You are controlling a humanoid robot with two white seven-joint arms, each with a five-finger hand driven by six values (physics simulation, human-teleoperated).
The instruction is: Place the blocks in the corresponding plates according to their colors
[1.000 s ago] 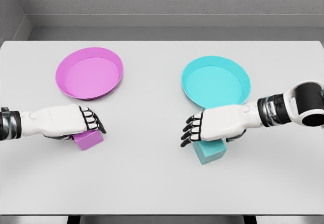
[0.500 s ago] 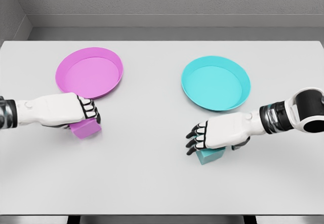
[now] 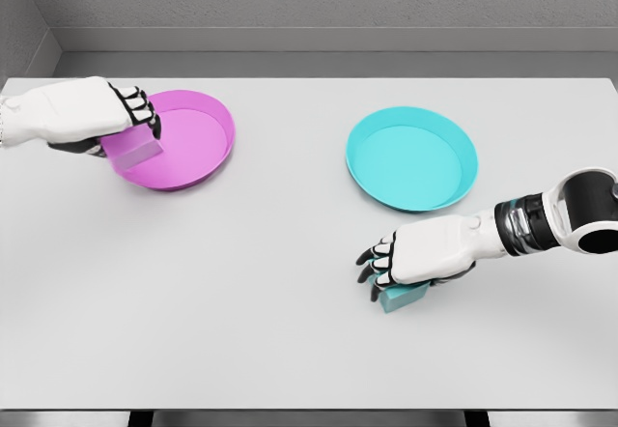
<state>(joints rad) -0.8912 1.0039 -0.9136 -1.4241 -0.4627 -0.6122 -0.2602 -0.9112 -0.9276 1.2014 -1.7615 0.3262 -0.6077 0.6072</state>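
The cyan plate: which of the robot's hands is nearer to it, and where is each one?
Right. The right hand sits just in front of the cyan plate, shut on the cyan block. The left hand is far across the table, holding the pink block over the pink plate.

Both arms are glossy white with smooth, rounded shells. The left hand has a white back and palm shell; its fingers are banded, white segments alternating with black joints, ending in dark tips. Behind it the forearm is a plain white casing running to the picture's edge, where a faint ribbed cuff seems to begin, though it is too cropped to be sure. The right hand is built alike: white shell, black-and-white segmented fingers. Behind its wrist sits a dark cuff ringed with thin metallic grey bands, then a bulbous white joint housing with a black round face.
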